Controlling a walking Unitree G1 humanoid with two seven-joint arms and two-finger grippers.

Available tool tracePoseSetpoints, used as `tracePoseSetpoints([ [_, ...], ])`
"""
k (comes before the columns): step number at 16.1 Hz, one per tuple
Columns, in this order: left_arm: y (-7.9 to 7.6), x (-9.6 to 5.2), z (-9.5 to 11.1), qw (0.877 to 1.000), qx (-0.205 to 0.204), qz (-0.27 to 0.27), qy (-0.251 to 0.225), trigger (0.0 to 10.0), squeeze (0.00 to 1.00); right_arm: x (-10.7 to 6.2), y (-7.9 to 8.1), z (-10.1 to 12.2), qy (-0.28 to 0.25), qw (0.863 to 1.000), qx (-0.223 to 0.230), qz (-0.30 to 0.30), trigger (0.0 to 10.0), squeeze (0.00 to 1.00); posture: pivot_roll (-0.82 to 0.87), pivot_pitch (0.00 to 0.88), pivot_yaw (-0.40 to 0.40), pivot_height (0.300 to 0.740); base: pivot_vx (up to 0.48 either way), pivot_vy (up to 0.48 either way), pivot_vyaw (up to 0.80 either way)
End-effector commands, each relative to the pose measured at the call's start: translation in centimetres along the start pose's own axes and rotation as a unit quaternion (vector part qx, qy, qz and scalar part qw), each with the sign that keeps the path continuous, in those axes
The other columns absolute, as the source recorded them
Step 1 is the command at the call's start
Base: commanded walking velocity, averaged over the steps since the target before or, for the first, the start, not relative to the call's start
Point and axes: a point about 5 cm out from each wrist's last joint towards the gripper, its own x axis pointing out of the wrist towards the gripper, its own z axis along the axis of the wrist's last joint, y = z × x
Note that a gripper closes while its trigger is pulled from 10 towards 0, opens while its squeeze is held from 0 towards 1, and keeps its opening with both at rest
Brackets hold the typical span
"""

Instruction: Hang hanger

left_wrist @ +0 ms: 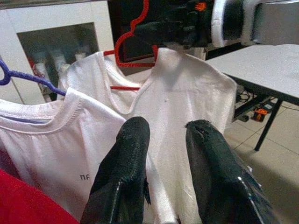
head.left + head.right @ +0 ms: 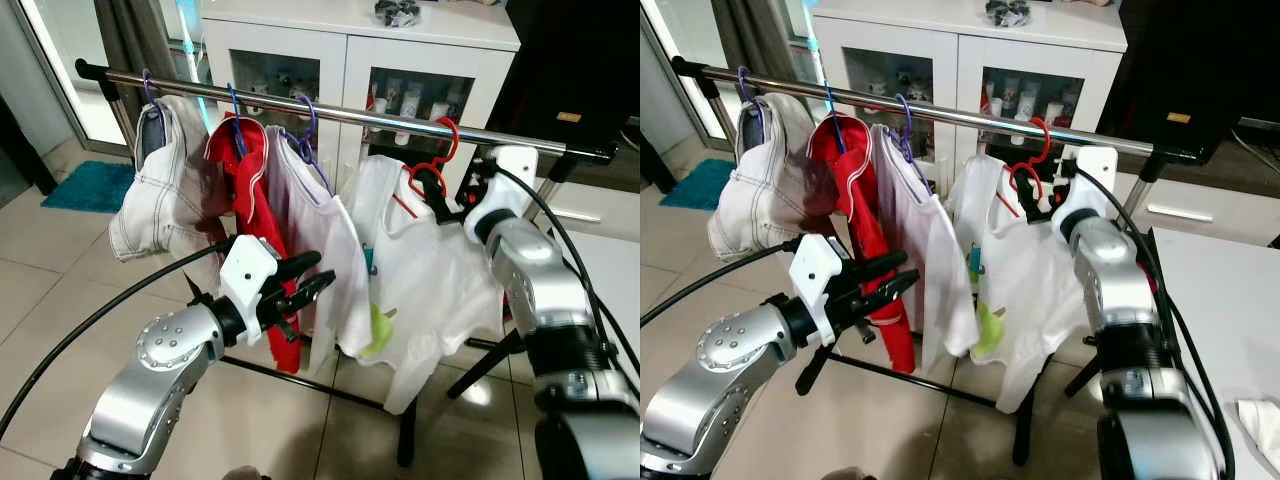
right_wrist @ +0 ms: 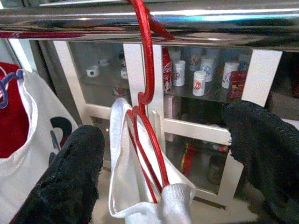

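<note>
Two tools open, right tool [image 3: 159,154] astride red hanger [image 3: 147,93] on chrome rail [image 2: 350,115], white cabinet [image 2: 350,50] behind, tiled floor [image 2: 60,260].

The far ends of the metal rail [image 2: 350,115] are cut off in the right wrist view. Most of the red hanger [image 3: 147,116] is covered by the white shirt [image 2: 420,270]. Labels on the bottles [image 3: 201,77] in the cabinet [image 2: 350,60] cannot be read.
</note>
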Motion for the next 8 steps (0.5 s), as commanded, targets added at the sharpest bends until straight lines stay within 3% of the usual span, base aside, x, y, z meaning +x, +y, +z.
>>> tracePoseSetpoints([
  [1, -0.3, 0.0, 0.0, 1.000, 0.001, -0.011, 0.000, 10.0, 0.00, 0.2, -0.1, 0.2, -0.003, 1.000, -0.007, 0.007, 10.0, 0.00, 0.11, 0.000, -0.018, 0.740, 0.000, 0.000, 0.00],
  [4, -0.7, -0.4, -0.6, 0.999, -0.001, -0.036, 0.020, 10.0, 0.00, 1.6, -1.6, 0.7, 0.015, 0.999, 0.020, 0.021, 10.0, 0.00, 0.10, 0.000, -0.020, 0.740, 0.000, 0.000, 0.00],
  [8, -0.7, -0.5, -0.9, 0.999, 0.004, -0.045, 0.030, 10.0, 0.00, 3.0, -1.7, 2.1, 0.040, 0.997, 0.008, 0.065, 10.0, 0.00, 0.10, 0.000, -0.026, 0.740, 0.000, 0.000, 0.00],
])
